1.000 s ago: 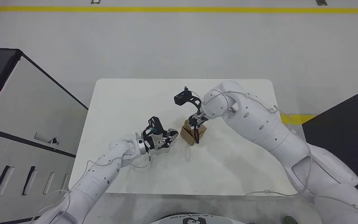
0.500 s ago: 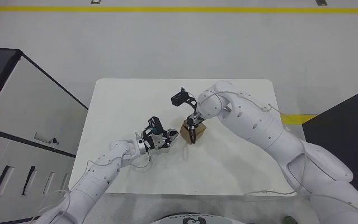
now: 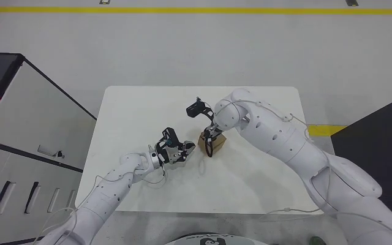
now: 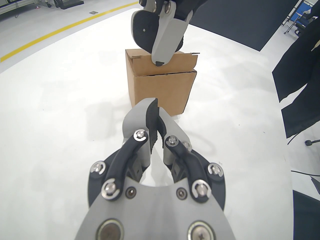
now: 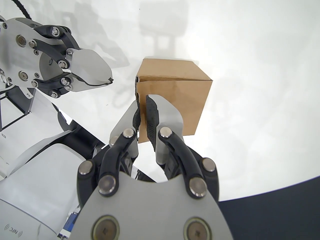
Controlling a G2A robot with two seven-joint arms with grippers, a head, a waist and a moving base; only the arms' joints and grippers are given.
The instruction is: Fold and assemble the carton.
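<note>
Top view: the carton (image 3: 215,142), a small brown cardboard box, stands near the middle of the white table (image 3: 141,110), its body already squared up and resting on its base. In the left wrist view the top flap facing that camera is folded down but not fully seated, and a thin gap shows along its lower edge. The top is therefore judged not yet closed and the task is in a late stage. The right claw (image 5: 144,108) stands directly over the box. It is narrowed onto a cardboard edge at 1 top corner, with 1 finger on either side of the sheet. Judged purpose: to pinch that flap and steer it home while the box sits under its own weight. The left claw (image 4: 155,116) lies low over the table just beside the carton and apart from it, with its pads pressed together and nothing between them. Judged purpose: to stand ready as a brace against the near wall should the box slide. Against the picture from 1.0 s ago, the right arm's elbow and wrist have swung slightly toward the left arm. The carton appears to have stayed in the same spot. The left arm and its claw are unchanged.
</note>
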